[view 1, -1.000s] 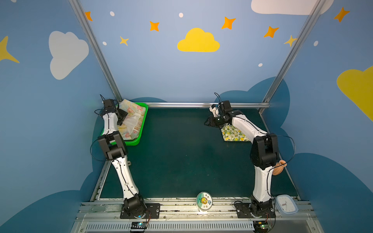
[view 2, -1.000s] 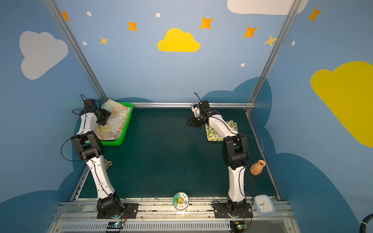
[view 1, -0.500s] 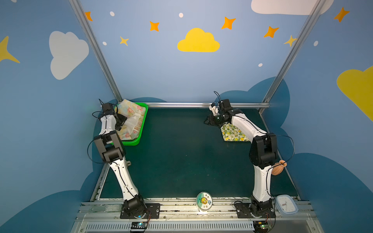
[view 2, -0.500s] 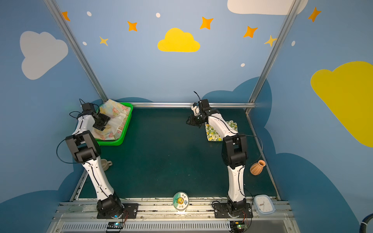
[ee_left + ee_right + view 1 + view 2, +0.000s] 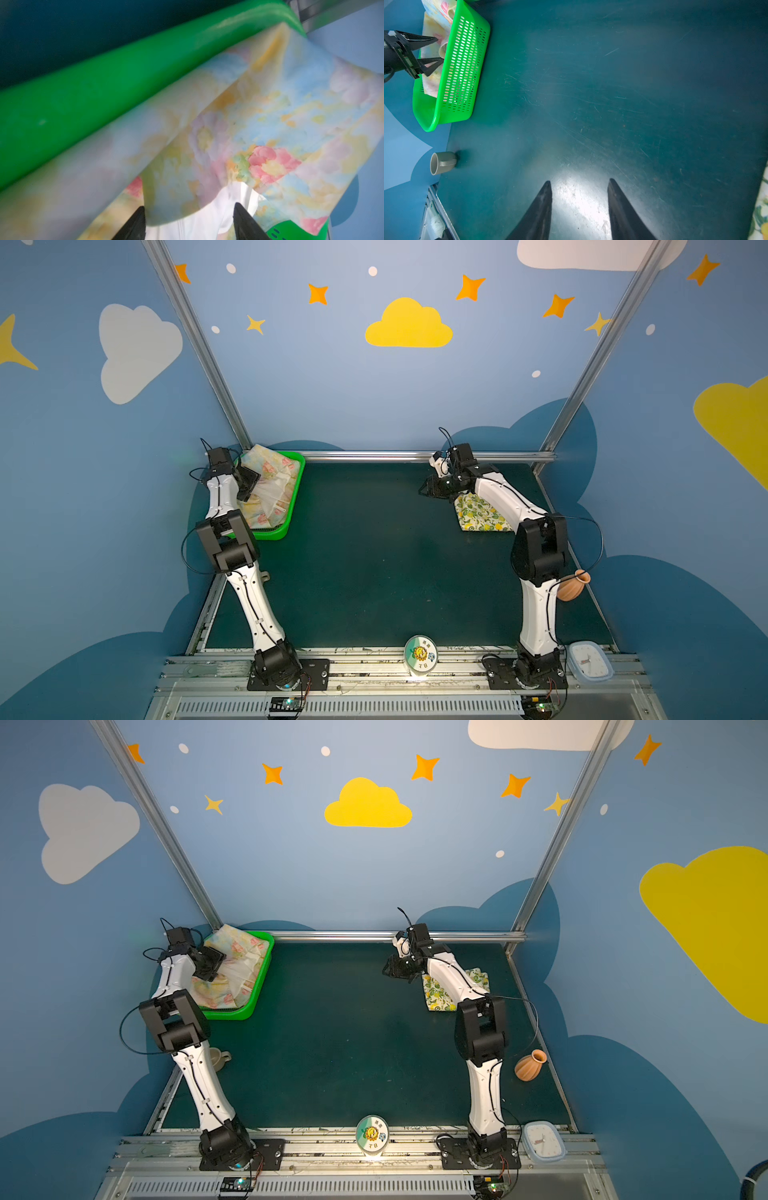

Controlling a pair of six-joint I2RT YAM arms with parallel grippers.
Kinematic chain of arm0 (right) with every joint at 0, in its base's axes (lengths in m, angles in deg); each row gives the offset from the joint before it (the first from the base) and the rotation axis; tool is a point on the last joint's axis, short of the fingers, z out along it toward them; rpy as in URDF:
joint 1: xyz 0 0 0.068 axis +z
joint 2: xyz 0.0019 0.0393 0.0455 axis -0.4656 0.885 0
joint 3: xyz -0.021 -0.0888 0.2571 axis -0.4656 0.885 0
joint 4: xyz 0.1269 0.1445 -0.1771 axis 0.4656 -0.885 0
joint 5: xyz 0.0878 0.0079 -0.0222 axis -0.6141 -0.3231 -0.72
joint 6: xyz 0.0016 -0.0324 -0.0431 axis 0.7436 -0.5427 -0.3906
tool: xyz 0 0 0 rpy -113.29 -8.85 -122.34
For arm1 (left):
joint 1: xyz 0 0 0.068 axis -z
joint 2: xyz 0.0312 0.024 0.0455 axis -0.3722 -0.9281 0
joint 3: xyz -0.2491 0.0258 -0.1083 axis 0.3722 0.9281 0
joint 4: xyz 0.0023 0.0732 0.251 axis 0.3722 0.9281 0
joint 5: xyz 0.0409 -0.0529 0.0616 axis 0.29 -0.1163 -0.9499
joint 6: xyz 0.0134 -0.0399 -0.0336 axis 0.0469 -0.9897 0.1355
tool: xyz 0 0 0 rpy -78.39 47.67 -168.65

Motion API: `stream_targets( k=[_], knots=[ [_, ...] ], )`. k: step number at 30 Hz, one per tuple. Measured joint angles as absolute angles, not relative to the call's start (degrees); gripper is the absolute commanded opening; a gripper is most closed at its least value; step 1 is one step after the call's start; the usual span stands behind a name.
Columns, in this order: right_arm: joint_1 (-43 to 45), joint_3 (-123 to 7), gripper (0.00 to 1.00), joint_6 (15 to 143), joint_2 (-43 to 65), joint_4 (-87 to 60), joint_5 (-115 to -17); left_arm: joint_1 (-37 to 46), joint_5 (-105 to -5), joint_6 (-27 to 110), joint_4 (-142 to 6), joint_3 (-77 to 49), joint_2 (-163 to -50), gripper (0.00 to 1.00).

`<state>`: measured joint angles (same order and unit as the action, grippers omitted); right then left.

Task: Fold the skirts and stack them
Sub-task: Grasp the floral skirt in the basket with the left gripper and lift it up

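The pale yellow cloth skirt with pastel pink flowers (image 5: 276,479) is seen crumpled and unfolded inside the bright green plastic mesh basket (image 5: 463,68), at the far left corner of the dark green table mat (image 5: 374,564). One edge of it is draped over the basket's far rim, and a white lining is exposed in the left wrist view. The cream cloth skirt printed with yellow lemons and green leaves (image 5: 478,516) is laid as a flat folded packet on the mat at the far right, partly hidden under the right arm. It is judged to be folded already and to serve as the base of the stack.

The left gripper (image 5: 440,49) is held over the flowered skirt with its fingers spread fairly wide, and nothing is pinched between them. Whether the tips touch the cloth cannot be settled. This pose is judged to be an approach for lifting the skirt out, since folding calls for open, flat mat. The right gripper (image 5: 580,180) is held just beside the lemon skirt, above bare mat, with its fingers moderately parted and nothing carried. It is probably kept there to take a second corner once the cloth is brought out.
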<state>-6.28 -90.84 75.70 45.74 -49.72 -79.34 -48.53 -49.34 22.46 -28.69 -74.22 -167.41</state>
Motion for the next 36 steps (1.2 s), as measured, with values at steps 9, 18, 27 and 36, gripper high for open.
stream_targets(
  k=[9, 18, 27, 36],
  knots=[
    [-6.0, -94.2, 0.43, 75.7, 48.6, -51.6, -79.3, -48.4, -48.4, 22.5, -28.3, -78.5, -171.1, 0.39],
    [-5.5, -95.6, 0.43, 75.9, 48.9, -52.4, -79.3, -48.4, -43.8, 21.7, -31.8, -75.0, -170.6, 0.04],
    [-5.0, -94.4, 0.42, 76.7, 47.7, -51.4, -79.4, -47.3, -40.2, 19.6, -32.2, -69.8, -160.9, 0.04],
    [-4.6, -82.0, 0.43, 77.0, 33.4, -46.6, -79.4, -42.9, -37.7, 19.5, -31.7, -74.6, -143.2, 0.04]
  ],
)
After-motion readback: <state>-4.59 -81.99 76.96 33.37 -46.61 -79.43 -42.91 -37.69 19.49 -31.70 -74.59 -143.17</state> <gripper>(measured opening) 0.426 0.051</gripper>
